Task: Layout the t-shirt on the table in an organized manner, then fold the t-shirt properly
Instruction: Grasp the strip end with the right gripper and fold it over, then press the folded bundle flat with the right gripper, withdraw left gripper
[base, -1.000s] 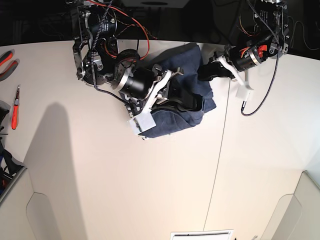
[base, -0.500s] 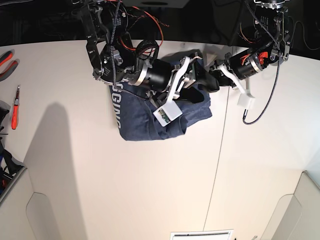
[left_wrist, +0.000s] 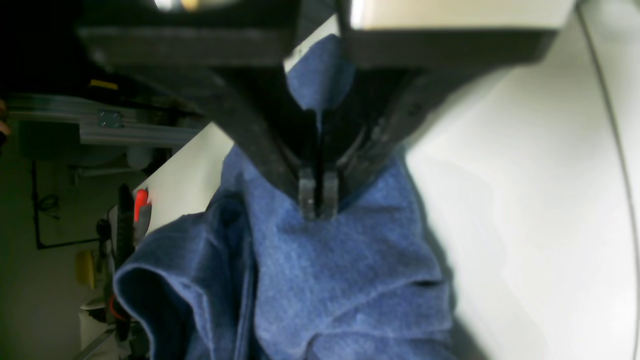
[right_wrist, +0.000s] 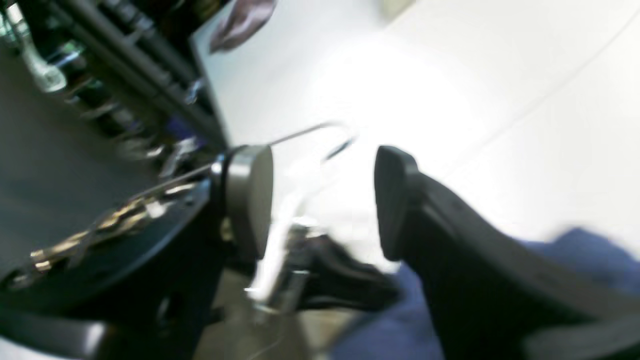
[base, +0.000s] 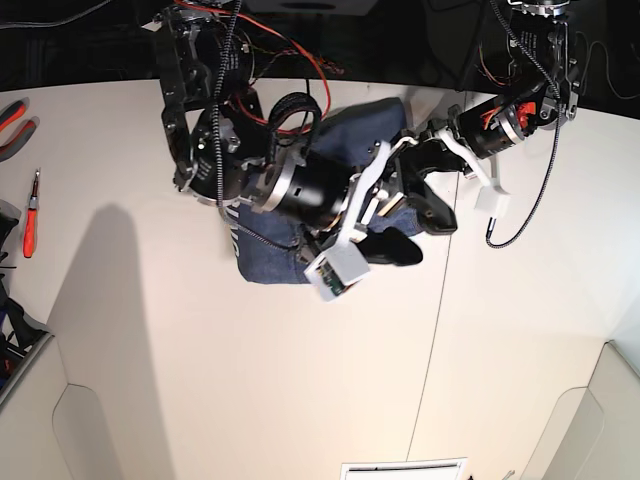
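A: One t-shirt is seen on the table, bunched in a heap near the far edge, just on the near-left side of the thin dark seam.

B: And two arms are counted over it. The left pincer is shown in its wrist view clamped tight, with a fold of the navy cloth pinched between the two fingertips.

A: The cloth is seen both above and below that grip, so the shirt is held there below its upper edge. In the base view that pincer lies at the heap's far right corner.

B: The right pincer is spread wide, two pads well apart with nothing between them. Bare white table is seen through the gap.

A: That wrist view is badly blurred; a patch of blue is made out at the lower right, probably the shirt, just beside the dark finger.

B: In the base view the right pincer is carried above the heap's right side, its arm covering much of the cloth.

A: White lettering is barely glimpsed at the shirt's left edge; it cannot be read.

B: Off to the left, two red-handled tools are counted: pliers and a screwdriver, well apart from the shirt.
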